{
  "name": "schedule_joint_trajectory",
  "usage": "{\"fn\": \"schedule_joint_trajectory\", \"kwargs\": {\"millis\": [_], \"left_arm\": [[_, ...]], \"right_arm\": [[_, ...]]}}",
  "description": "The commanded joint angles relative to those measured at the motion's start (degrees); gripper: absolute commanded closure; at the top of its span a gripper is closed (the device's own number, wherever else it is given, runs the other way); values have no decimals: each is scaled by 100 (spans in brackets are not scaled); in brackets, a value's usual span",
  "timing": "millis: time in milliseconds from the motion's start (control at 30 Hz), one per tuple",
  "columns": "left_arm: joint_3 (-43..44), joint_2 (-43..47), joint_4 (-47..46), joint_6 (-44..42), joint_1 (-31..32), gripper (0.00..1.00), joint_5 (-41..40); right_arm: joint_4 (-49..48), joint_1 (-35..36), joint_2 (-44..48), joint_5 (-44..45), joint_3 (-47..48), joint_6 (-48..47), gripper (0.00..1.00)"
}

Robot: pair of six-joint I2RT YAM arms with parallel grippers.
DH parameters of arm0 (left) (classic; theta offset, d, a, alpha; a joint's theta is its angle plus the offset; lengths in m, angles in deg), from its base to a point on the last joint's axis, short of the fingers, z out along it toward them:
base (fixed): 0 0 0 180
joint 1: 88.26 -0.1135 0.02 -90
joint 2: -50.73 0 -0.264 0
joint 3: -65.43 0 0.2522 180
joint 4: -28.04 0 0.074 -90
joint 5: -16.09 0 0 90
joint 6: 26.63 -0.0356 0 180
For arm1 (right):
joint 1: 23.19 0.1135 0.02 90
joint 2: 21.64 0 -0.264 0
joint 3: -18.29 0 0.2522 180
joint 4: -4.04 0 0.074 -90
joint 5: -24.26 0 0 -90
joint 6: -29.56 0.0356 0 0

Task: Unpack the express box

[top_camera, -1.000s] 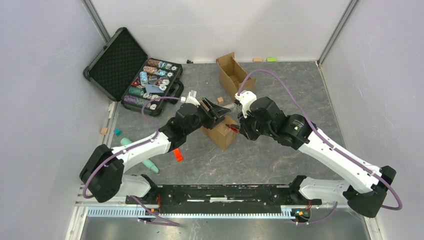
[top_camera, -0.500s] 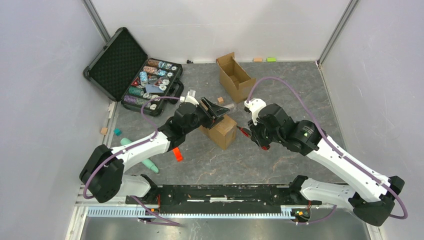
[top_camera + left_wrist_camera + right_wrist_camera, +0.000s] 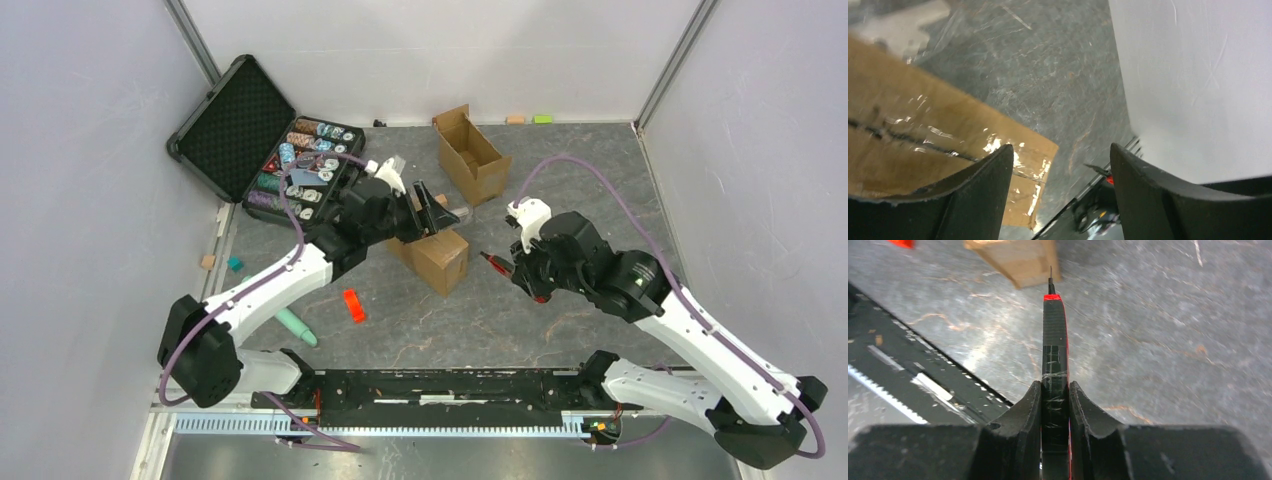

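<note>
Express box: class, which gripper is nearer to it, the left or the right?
Left. The left gripper hangs open over the far end of the express box. The right gripper, shut on a cutter, sits off to its right, with bare table between.

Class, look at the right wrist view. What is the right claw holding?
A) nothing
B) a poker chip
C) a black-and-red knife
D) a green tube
C: the right claw is shut on the knife, its blade tip pointing toward the box.
</note>
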Motion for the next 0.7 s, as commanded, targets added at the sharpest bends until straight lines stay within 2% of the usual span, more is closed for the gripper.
{"fn": "schedule_joint_trajectory", "kwargs": {"millis": [0, 133, 333, 467, 667], "left_arm": [[1257, 238, 1393, -2683, -55, 24, 1676], [1986, 237, 2761, -4697, -55, 25, 3213], [1991, 422, 3082, -5811, 171, 26, 4804], [1987, 317, 3125, -6028, 647, 26, 5258], [1939, 68, 3239, -6161, 1013, 28, 5088]], "right_arm": [[-649, -7, 304, -1291, 110, -238, 100], [-770, -7, 464, -2038, 67, -363, 100], [-987, -7, 695, -3041, -31, -447, 100], [-980, -7, 723, -3294, -50, -468, 100], [-951, -5, 684, -3544, -174, -457, 100]]}}
